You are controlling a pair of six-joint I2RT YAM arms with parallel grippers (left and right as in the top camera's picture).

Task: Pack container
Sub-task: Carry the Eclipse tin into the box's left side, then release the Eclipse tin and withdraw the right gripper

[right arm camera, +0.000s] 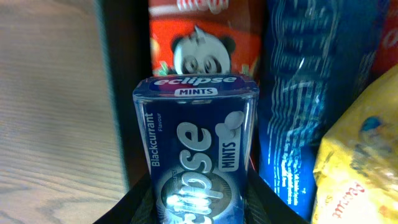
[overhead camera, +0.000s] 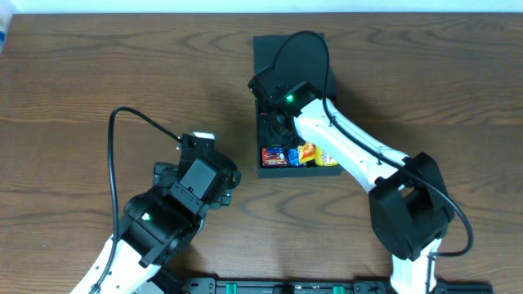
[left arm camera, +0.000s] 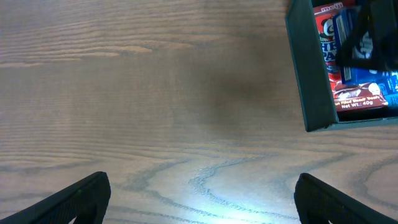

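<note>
Seen from overhead, the dark container point(overhead camera: 298, 171) sits at the upper centre of the frame on the wooden table point(overhead camera: 122, 65). Its flap lid point(overhead camera: 270, 51) is open and lies flat toward the top edge.

Your right arm reaches in from the lower right, and your right gripper point(right arm camera: 198, 199) is down inside the container. In the right wrist view it is pinching an Eclipse mints tin point(right arm camera: 196, 143). This is a dark blue tin marked Blackcurrant, held upright, with a dark finger point(right arm camera: 140, 199) against each lower side.

- Behind the tin stands a red packet point(right arm camera: 199, 43) with a panda face.
- To the right of the tin is a glossy blue packet point(right arm camera: 298, 93).
- At the far right is a yellow packet point(right arm camera: 360, 155).

From overhead, these packets fill the lower end of the container.

Your left arm is at the lower left of the overhead frame, well apart from the container. In the left wrist view, your left gripper point(left arm camera: 202, 205) is spread wide over bare table and holds nothing. A corner of the container shows at the upper right of that view.
</note>
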